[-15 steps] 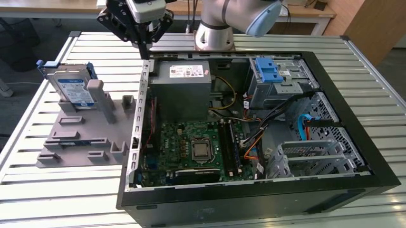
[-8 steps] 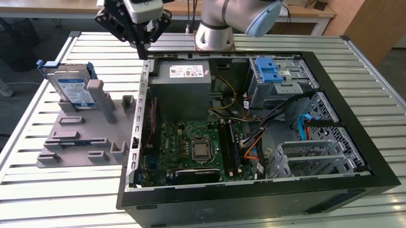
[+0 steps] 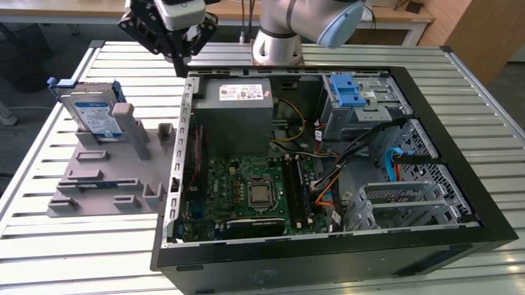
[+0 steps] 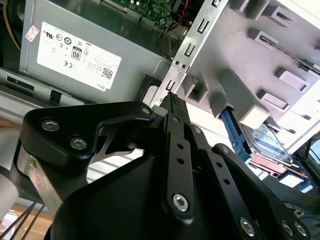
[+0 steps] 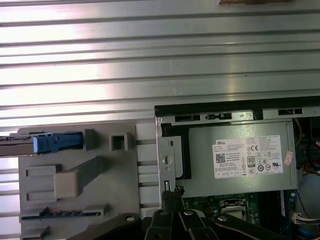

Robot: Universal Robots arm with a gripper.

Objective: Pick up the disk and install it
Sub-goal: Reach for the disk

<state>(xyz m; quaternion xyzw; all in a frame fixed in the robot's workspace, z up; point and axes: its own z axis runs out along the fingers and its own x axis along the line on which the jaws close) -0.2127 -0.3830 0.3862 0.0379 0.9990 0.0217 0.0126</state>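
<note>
the pincer [image 3: 181, 61] hangs above the table [image 3: 82, 258] with its 2 black fingers drawn narrow, tips together and nothing between them. in the exterior view it sits over the case's far corner on the exterior view's left. in the first wrist view the pincer [image 5: 172, 192] points down at the case wall right beside the grey power supply [image 5: 240, 160]. in the second wrist view the pincer [image 4: 172, 100] lies against that same metal wall.

the disk [image 3: 92, 114] is untouched and well apart from the pincer. it stands upright on its edge in a grey holder [image 3: 98, 178], silver face and white-and-blue label showing, with the blue carrier around it. the holder lies flat on the table near the table's edge on the exterior view's left, just beside the open computer case [image 3: 328, 258]. in the first wrist view the disk [image 5: 52, 143] shows edge-on as a thin blue strip at the holder's [image 5: 75, 185] far end. in the second wrist view the disk's [image 4: 270, 140] silver face peeks out behind a grey post of the holder [image 4: 240, 60].

inside the case are the power supply [image 3: 238, 117], a green motherboard [image 3: 254, 190] and a metal bay with a blue latch [image 3: 348, 92]. the arm's base [image 3: 277, 46] stands at the table's far edge.
</note>
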